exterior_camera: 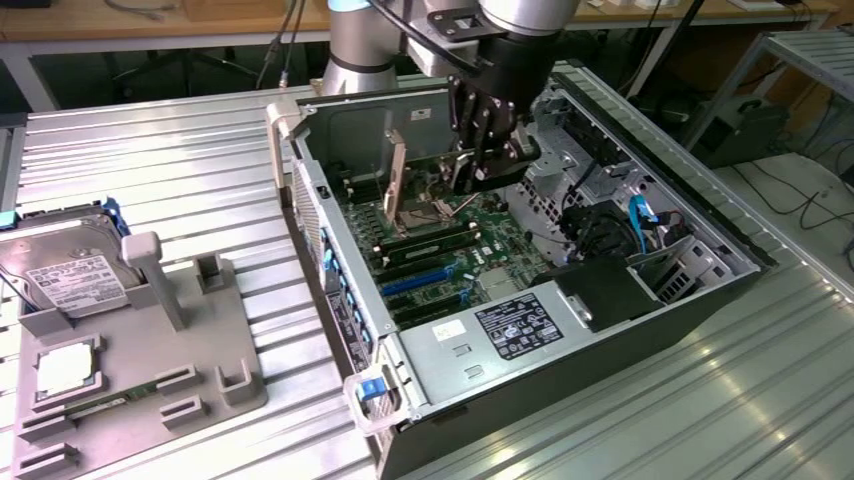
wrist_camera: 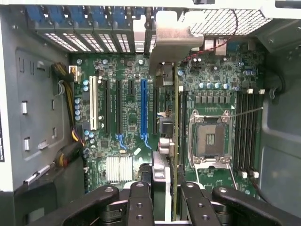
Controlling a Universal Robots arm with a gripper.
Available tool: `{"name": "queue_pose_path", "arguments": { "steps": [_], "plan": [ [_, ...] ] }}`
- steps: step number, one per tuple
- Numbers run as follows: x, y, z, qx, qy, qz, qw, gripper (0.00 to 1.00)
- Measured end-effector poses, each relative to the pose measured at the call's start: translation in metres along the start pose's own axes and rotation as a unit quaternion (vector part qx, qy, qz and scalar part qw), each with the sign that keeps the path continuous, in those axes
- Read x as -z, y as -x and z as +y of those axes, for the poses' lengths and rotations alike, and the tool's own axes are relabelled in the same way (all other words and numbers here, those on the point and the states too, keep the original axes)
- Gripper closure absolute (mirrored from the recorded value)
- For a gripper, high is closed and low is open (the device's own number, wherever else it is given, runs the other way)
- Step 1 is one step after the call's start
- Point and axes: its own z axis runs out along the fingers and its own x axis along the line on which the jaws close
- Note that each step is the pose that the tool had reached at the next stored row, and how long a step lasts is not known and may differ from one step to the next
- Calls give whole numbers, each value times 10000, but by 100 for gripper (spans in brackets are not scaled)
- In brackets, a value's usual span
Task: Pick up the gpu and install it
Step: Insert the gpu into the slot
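Note:
My gripper [exterior_camera: 478, 170] reaches down into the open computer case [exterior_camera: 574, 400] and is shut on the gpu [exterior_camera: 434, 200]. The card stands on edge over the green motherboard [exterior_camera: 501, 245]. Its pale metal bracket [exterior_camera: 396, 175] rises toward the case's rear wall. In the wrist view the gpu [wrist_camera: 174, 117] is seen edge-on, between the blue slot [wrist_camera: 144, 108] and the CPU socket [wrist_camera: 209, 139]. The bracket [wrist_camera: 176, 40] is clear of the rear slot openings. The gripper [wrist_camera: 165, 205] has a black finger [wrist_camera: 140, 205] on each side of the card. Whether the card sits in a slot cannot be told.
A grey fixture [exterior_camera: 200, 350] at the exterior view's left carries a silver hard drive [exterior_camera: 67, 275] and a green memory stick [exterior_camera: 114, 403]. Inside the case are the power supply [exterior_camera: 521, 325], blue cables [exterior_camera: 638, 215] and drive bays. Case walls close in around the gripper.

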Motion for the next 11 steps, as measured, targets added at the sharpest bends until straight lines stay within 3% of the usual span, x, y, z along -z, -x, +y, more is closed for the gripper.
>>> {"name": "queue_pose_path", "arguments": {
  "steps": [3, 11],
  "plan": [
    [-12, 0, 70, 0, 0, 0, 10000, 72],
    [-16, -87, 89, -1, 0, 0, 10000, 72]
  ]
}}
